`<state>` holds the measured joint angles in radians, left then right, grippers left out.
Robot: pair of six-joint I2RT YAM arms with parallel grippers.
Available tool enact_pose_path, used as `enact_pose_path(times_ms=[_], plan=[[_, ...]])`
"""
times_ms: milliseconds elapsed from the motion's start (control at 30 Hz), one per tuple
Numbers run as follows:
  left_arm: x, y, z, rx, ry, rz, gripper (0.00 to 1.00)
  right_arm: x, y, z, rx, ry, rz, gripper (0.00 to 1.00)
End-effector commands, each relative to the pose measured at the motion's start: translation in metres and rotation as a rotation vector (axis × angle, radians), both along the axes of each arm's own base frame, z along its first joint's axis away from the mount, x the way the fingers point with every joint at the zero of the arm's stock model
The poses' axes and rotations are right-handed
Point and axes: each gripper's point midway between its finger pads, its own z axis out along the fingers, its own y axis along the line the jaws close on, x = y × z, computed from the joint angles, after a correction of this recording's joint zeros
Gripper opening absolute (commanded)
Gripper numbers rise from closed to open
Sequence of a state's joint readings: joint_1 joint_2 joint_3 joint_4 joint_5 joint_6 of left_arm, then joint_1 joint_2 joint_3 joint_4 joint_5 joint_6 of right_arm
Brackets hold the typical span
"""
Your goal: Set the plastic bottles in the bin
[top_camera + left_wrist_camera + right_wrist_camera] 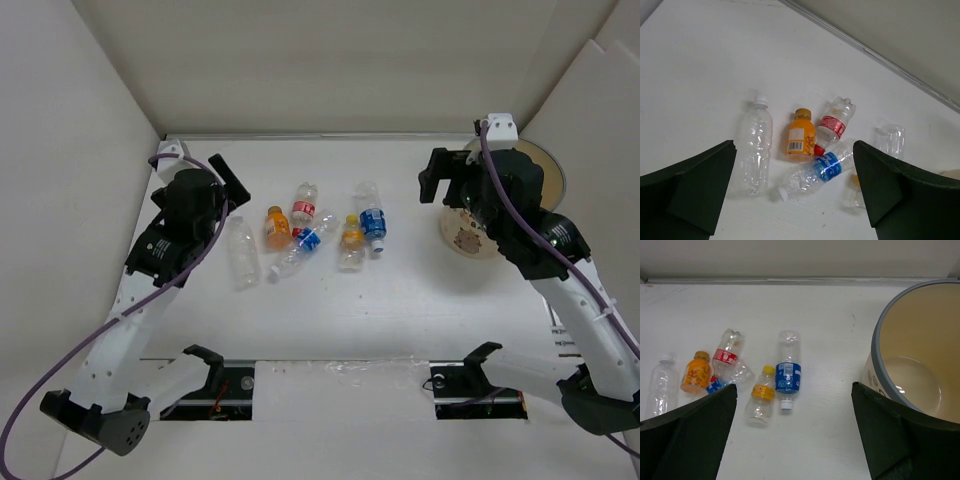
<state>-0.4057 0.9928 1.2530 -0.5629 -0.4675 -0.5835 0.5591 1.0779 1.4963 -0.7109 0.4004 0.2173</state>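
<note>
Left gripper (794, 145) jaws spread, holding nothing. The plastic bottles (824, 167) lie flat between its fingers and just beyond. Right gripper (793, 386) spread too, empty, with bottles ahead and to its left and the bin (879, 335) upright beside its right finger.

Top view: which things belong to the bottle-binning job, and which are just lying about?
Job: plain clear bottle, orange bottle, red-label bottle, slanted blue-label bottle, yellow-cap bottle, right blue-label bottle, bin.
Just there: purple cables, white enclosure walls.
</note>
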Motion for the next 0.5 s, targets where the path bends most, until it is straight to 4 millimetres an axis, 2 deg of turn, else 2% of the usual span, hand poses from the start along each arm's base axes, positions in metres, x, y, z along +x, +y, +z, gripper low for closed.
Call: enact_pose_path(times_ms=[0, 67, 233, 300, 400, 467], plan=[[-0.009, 0.018, 0.015, 0.014, -0.031, 0.074, 1.0, -0.006, -0.003, 0.029, 0.045, -0.073, -0.01, 1.0], [-0.014, 0.027, 0.009, 0.026, -0.017, 0.122, 1.0, -0.007, -0.001, 0.028, 0.048, -0.071, 0.003, 1.0], [-0.017, 0.035, -0.002, 0.02, -0.002, 0.183, 1.0, -0.008, 0.002, 0.028, 0.052, -0.069, 0.022, 1.0], [-0.017, 0.037, -0.018, 0.001, 0.018, 0.22, 1.0, -0.007, 0.005, 0.024, 0.045, -0.071, 0.04, 1.0], [-0.013, 0.038, -0.031, -0.024, 0.018, 0.256, 1.0, -0.007, 0.01, 0.022, 0.058, -0.083, 0.061, 1.0], [-0.007, 0.037, -0.052, -0.013, 0.071, 0.264, 1.0, -0.007, 0.013, 0.019, 0.052, -0.081, 0.081, 1.0]])
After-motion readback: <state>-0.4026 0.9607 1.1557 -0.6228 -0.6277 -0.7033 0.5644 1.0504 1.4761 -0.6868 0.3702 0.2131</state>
